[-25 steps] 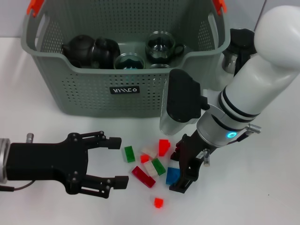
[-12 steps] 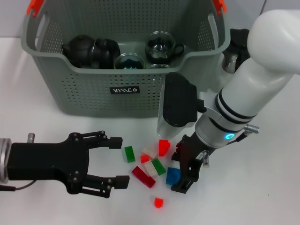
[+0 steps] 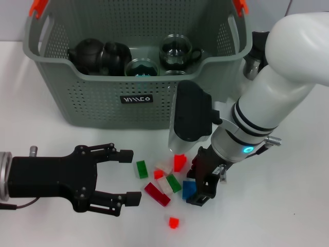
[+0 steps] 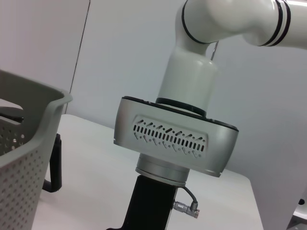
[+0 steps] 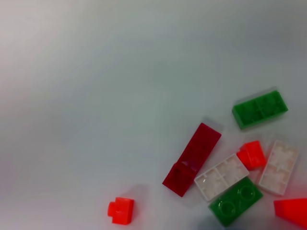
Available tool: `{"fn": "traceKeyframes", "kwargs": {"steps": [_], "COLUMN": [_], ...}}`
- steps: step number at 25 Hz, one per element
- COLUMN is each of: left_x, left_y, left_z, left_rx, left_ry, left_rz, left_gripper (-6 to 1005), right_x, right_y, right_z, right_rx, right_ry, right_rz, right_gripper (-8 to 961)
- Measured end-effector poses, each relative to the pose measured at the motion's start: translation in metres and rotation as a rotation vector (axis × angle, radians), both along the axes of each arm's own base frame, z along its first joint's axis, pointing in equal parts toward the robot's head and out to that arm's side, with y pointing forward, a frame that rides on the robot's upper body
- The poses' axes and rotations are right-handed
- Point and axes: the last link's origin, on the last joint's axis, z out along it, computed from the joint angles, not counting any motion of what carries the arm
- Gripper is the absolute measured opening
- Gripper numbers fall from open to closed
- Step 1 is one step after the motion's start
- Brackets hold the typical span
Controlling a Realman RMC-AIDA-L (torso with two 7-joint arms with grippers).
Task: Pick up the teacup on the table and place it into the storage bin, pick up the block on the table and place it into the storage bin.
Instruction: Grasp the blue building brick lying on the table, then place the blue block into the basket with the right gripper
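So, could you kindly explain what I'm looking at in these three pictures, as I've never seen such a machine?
It is a two-armed robot. The head camera looks down at a white table; the other two sit on the wrists. The left gripper, black, hovers open beside loose blocks. The right gripper reaches down at a blue block; whether it grips is unclear. Behind stands the bin, holding a dark teapot and glass cups. The left wrist view shows the right arm; the right wrist view shows the blocks.

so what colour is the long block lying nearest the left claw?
Dark red. The long block shows best in the right wrist view, beside a clear one.
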Motion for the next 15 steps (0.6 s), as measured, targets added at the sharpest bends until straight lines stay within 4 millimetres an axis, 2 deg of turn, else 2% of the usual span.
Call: {"fn": "traceKeyframes", "kwargs": {"steps": [8, 15], "left_x": [-0.001, -0.002], "left_y": [0.002, 0.002], "left_z": [0.000, 0.001], "left_rx": [-0.003, -0.002], "left_ry": [-0.006, -0.006], "left_rz": [0.008, 0.008], "left_gripper": [944, 941], "right_x": [-0.004, -0.016], "right_y": [-0.002, -0.004], "right_z": [0.000, 0.006], "right_rx": [0.001, 0.004], "right_ry": [-0.004, 0.006], "right_rz": [-0.007, 0.011], "right_gripper": [578, 504]}}
